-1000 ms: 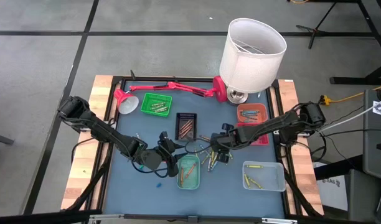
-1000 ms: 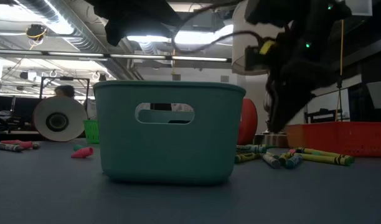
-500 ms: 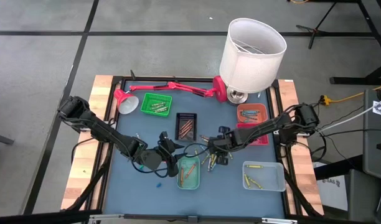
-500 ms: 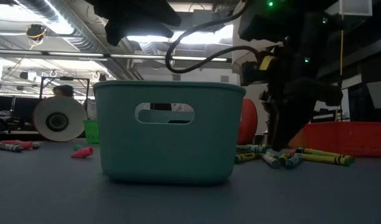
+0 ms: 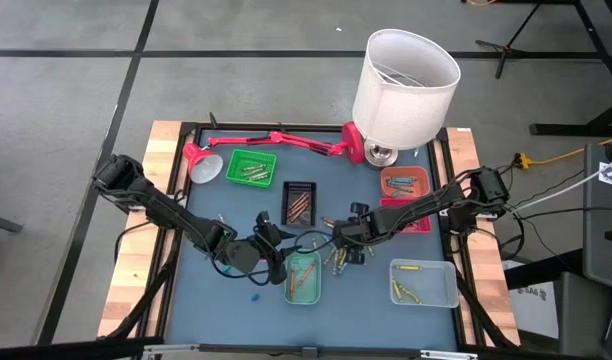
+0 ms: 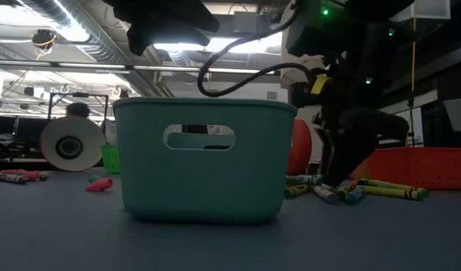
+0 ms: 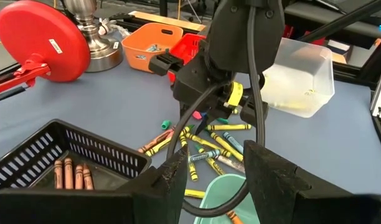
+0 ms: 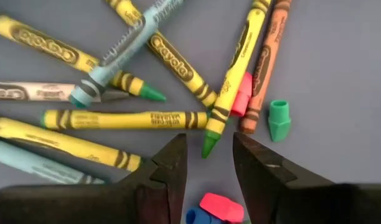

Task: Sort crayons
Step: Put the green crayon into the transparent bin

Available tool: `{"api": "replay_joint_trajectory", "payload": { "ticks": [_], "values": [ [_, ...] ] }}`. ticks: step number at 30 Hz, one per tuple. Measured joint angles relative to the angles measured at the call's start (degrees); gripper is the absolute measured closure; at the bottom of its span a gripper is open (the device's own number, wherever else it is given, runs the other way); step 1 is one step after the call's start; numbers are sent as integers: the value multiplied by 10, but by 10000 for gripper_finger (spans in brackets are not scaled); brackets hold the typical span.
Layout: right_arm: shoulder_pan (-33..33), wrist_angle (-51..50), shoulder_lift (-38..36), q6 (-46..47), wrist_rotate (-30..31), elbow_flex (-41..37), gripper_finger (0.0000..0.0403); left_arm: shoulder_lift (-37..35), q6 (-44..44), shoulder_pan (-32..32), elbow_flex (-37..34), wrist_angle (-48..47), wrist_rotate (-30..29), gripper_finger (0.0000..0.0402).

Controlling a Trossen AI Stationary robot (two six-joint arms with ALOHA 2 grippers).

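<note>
A loose pile of crayons [image 5: 339, 256] lies on the blue mat right of the teal tray [image 5: 303, 276]. Most are yellow, with some light blue and an orange one [image 8: 265, 59] among them. My right gripper [image 8: 207, 163] points down over the pile, open. Its fingers stand on either side of the green tip of a yellow-green crayon [image 8: 228, 93] without touching it. Pink and green pencil-top erasers [image 8: 279, 119] lie nearby. My left gripper [image 5: 274, 238] hangs open above the teal tray's far end [image 7: 231, 193], with nothing between its fingers.
A black basket [image 5: 300, 201] with brown crayons, a green tray [image 5: 251, 167], an orange tray [image 5: 404, 182], a red tray [image 5: 418, 218] and a clear tray [image 5: 423, 281] ring the pile. A red desk lamp [image 5: 276, 140] and a white-shaded lamp [image 5: 404, 78] stand at the far edge.
My right gripper has sunk toward the crayon pile and shifted a little toward the table's left, staying open. My left arm has kept still.
</note>
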Motion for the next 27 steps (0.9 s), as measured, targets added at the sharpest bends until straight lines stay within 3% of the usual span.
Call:
{"api": "replay_joint_trajectory", "payload": {
  "ticks": [4, 17, 27],
  "values": [
    [0, 6, 2, 0, 0, 1, 285, 0, 0, 0, 0, 0, 0, 263],
    [0, 15, 2, 0, 0, 1, 388, 0, 0, 0, 0, 0, 0, 262],
    [0, 13, 2, 0, -4, 1, 393, 0, 0, 0, 0, 0, 0, 262]
  ]
}}
